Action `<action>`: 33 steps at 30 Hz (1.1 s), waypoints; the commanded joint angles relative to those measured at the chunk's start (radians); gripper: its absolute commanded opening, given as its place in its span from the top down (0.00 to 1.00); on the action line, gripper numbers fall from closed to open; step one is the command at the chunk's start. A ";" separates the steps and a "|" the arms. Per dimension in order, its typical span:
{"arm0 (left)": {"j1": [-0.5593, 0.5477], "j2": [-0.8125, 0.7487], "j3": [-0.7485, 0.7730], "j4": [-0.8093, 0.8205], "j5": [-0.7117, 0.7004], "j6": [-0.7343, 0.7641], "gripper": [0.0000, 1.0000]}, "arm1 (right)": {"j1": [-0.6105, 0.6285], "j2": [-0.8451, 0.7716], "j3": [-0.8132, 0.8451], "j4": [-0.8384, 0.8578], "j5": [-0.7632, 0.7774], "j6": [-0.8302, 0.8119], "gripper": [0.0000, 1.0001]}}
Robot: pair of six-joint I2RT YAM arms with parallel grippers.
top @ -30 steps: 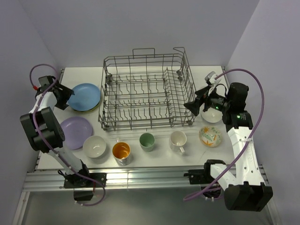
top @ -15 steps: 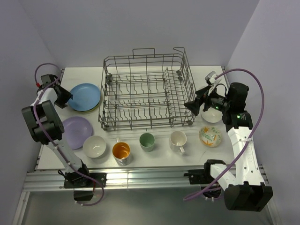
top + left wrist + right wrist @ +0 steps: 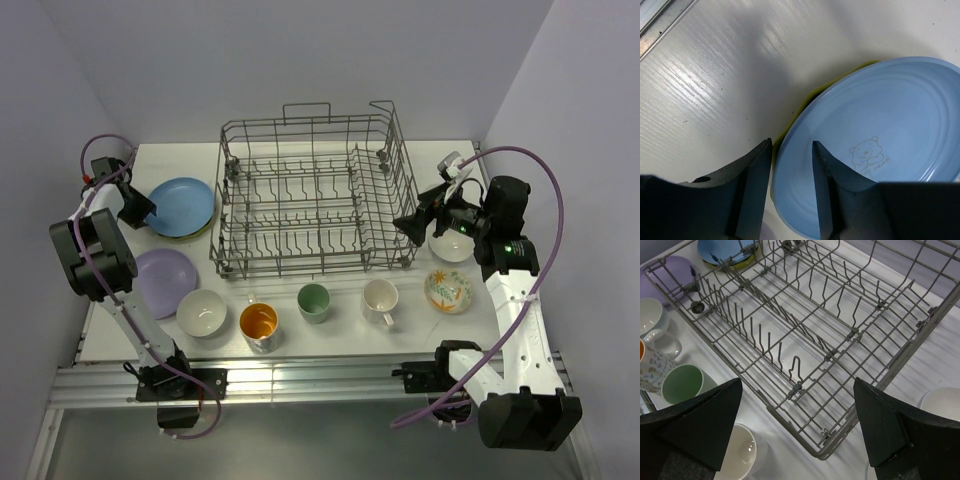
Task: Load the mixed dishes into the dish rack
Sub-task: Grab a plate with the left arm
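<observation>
The blue plate lies on a yellow-green plate at the far left, beside the grey wire dish rack. My left gripper is at the blue plate's left rim. In the left wrist view its narrowly open jaws straddle that rim. My right gripper hangs wide open and empty over the rack's right end. The lavender plate, white bowl, orange-inside cup, pale green cup, white mug and floral bowl line the front.
A second white bowl sits partly under my right arm, right of the rack. The rack holds no dishes. Walls close in at the back and on both sides. A metal rail runs along the near edge.
My left gripper has edged right, closer onto the blue plate's rim, and its arm has swung toward the back. The right arm and all dishes have stayed put.
</observation>
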 commanded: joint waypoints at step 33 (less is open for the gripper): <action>-0.020 -0.076 0.025 -0.005 0.003 0.059 1.00 | -0.003 -0.010 -0.009 0.038 0.029 0.009 0.00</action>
